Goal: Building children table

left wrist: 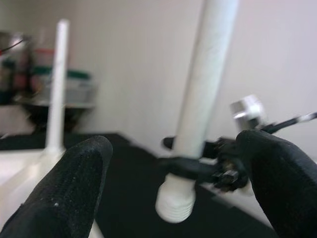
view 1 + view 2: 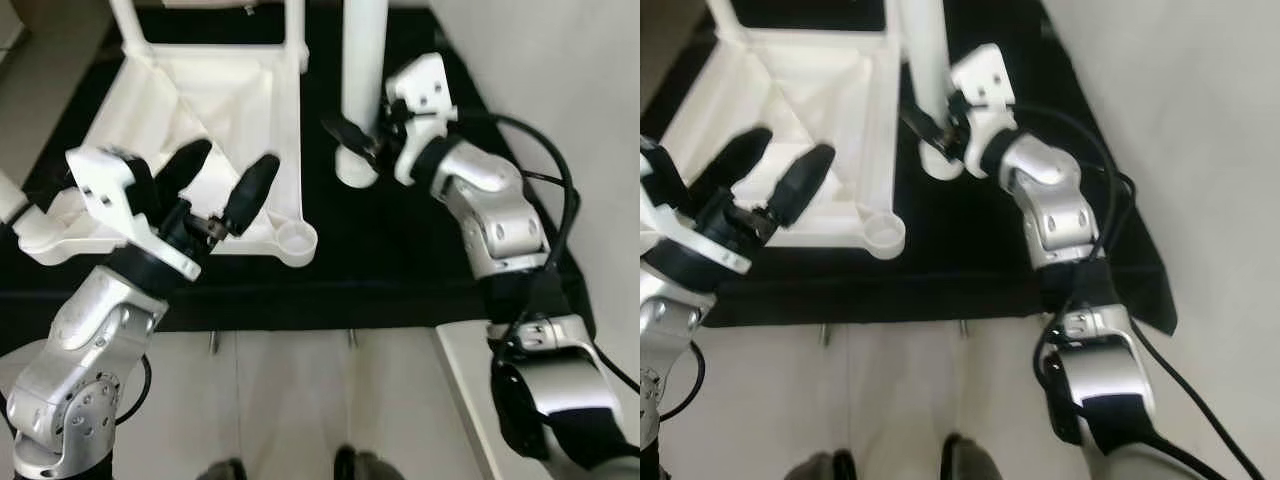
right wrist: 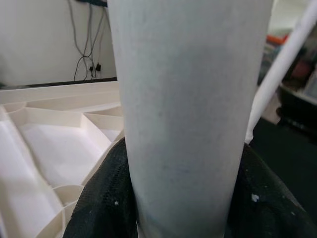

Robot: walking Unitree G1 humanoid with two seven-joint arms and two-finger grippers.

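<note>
The white table top lies upside down on a black mat, its ribs facing up. Its near right corner has a round socket. A thick white leg is held up above the mat just right of the table top, apart from that socket. My right gripper is shut on the leg near its lower end; black fingers wrap the leg. My left gripper hovers open over the table top's near edge, holding nothing, and looks toward the leg.
Two white legs stand upright at the table top's far corners. A pale wall runs along the right of the mat. Light floor and my feet lie at the near side, beside a white panel.
</note>
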